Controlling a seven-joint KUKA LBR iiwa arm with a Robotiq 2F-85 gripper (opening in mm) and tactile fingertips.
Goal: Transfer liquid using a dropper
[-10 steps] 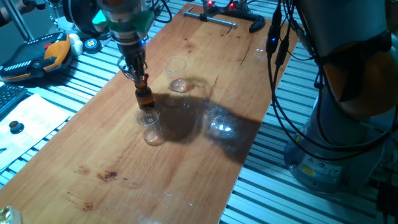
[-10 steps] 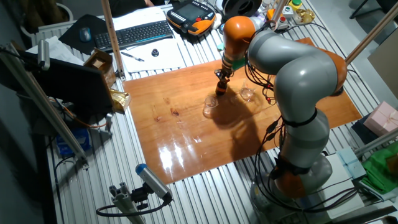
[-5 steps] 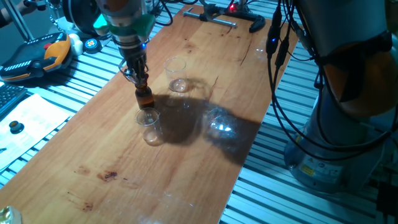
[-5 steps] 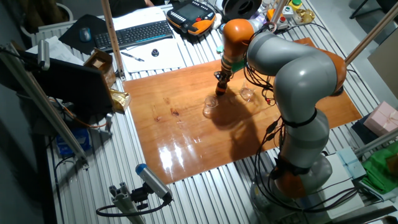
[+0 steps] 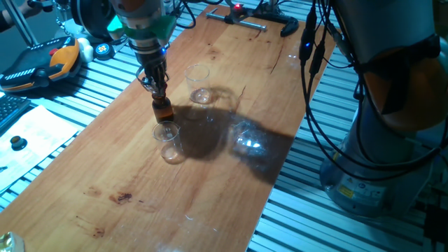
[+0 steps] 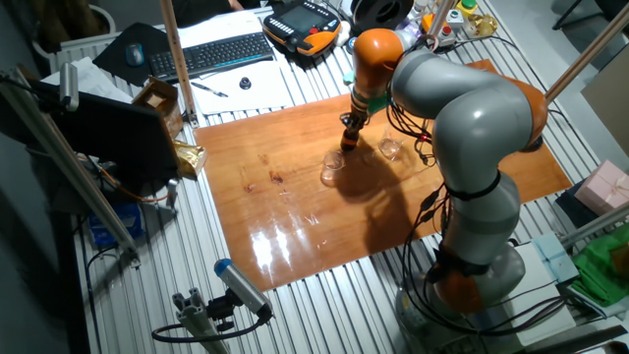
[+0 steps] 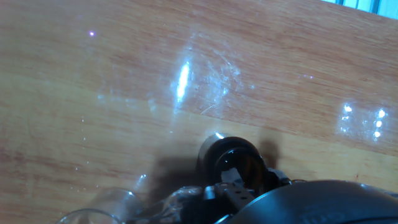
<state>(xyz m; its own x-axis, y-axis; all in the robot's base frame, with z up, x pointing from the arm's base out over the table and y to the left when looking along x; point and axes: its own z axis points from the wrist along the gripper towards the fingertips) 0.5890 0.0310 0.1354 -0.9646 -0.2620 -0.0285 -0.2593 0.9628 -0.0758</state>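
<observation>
1. In one fixed view we begin at the left, where an orange and black handset (image 5: 43,61) lies off the counter (image 5: 231,63) on the slatted bench.
2. Next we meet the tool (image 5: 159,92), which hangs straight down over the left long edge of the counter, about midway along it.
3. Its fingers look drawn narrow around a small reddish end, which we take for the top of the dropper (image 5: 162,93); the thin glass tube itself is too fine for us to make out.
4. Directly beneath stands the brown bottle (image 5: 164,110), upright, its neck right under the fingertips.
5. Just beside the bottle, toward the near end of the counter, sits a small clear beaker (image 5: 168,140), upright; we cannot tell whether the two touch.
6. Further right a second clear beaker (image 5: 199,83) stands apart from the bottle, nearer the middle of the counter.
7. In the hand view we look down onto the dark round mouth of the bottle (image 7: 233,160), with a curved glass rim (image 7: 99,208) at the bottom left edge.
8. In the other fixed view the grey and orange arm (image 6: 462,108) bends over the counter's far edge.
</observation>
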